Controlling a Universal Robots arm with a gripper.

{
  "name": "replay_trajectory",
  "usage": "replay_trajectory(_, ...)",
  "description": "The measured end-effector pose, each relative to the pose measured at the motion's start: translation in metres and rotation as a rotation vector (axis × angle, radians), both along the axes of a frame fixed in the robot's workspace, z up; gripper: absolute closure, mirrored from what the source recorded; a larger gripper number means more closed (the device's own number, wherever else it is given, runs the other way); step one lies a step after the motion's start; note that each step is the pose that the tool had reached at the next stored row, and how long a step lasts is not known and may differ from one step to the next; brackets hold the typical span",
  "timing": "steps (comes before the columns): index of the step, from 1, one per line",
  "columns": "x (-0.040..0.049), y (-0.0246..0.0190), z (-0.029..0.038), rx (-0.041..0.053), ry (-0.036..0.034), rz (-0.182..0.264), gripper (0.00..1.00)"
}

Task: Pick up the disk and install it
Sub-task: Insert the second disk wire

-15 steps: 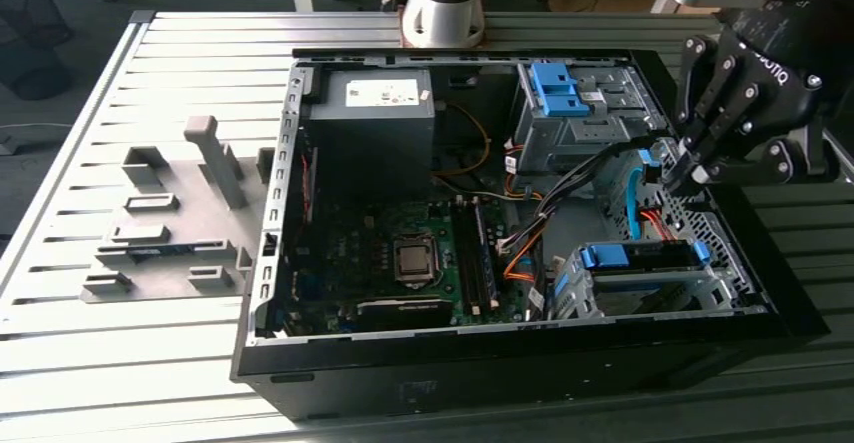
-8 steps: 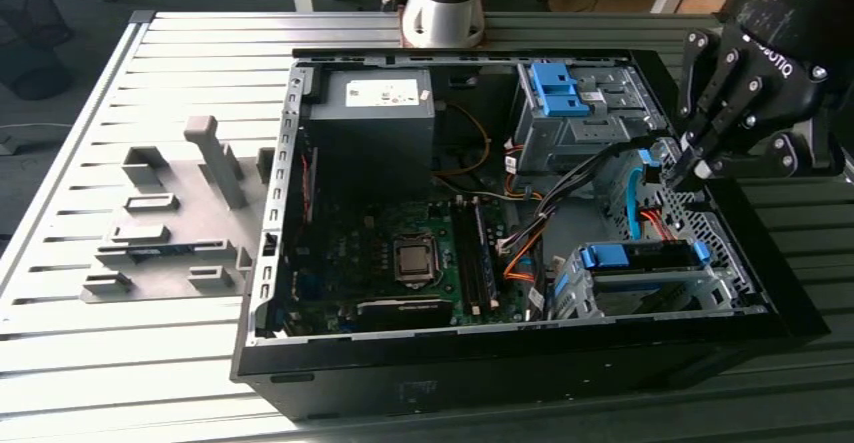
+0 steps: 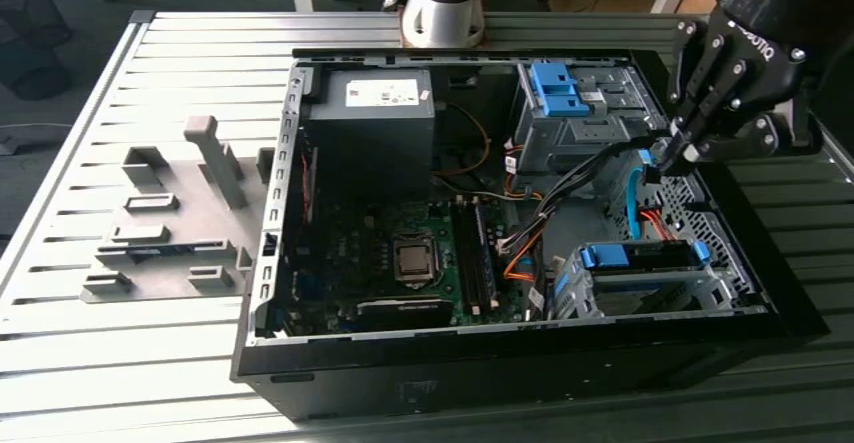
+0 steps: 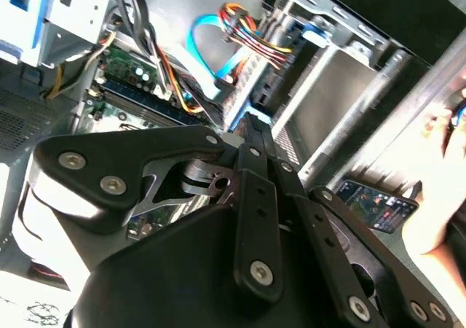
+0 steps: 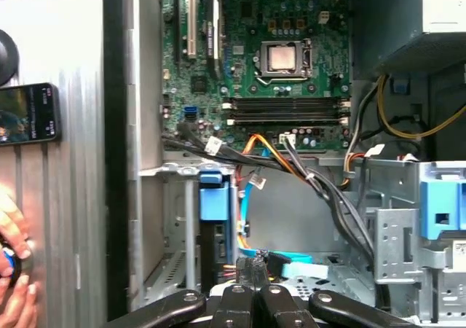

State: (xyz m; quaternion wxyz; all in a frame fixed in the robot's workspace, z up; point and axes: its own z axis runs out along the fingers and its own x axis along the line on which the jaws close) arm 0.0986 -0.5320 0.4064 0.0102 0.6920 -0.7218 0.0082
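My black gripper [image 3: 663, 158], fingers pinched together, hangs inside the open black computer case [image 3: 534, 348]. The silver blue-framed disk [image 3: 641, 257] sits in the grey metal cage [image 3: 587, 293] nearby, apart from it.

Disk [image 3: 643, 256]: silver drive in a bright blue carrier frame, seated in the metal drive cage [image 3: 587, 293] at the case's near corner, blue edge [image 5: 210, 200] facing outward.

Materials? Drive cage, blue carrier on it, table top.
Drive cage: looks like bare sheet steel, dull grey, with folded edges and punched holes. Blue carrier: likely moulded plastic, with uniform bright colour and a soft sheen. Table top: probably aluminium slats, pale brushed grey with long straight grooves. The gripper hangs over the open case, near the cables.
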Motion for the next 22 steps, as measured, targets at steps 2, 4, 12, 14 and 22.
replay_trajectory(2, 0.0007, 0.0039, -0.0036, 0.0000, 0.0024, 0.000, 0.89)
replay_trajectory(4, 0.0016, 0.0074, -0.0073, 0.0000, 0.0045, 0.000, 0.89)
replay_trajectory(12, 0.0021, 0.0086, -0.0112, 0.0000, 0.0066, 0.000, 0.89)
replay_trajectory(14, 0.0021, 0.0086, -0.0113, 0.0000, 0.0066, 0.000, 0.89)
replay_trajectory(22, 0.0021, 0.0086, -0.0114, -0.0003, 0.0066, 0.000, 0.89)
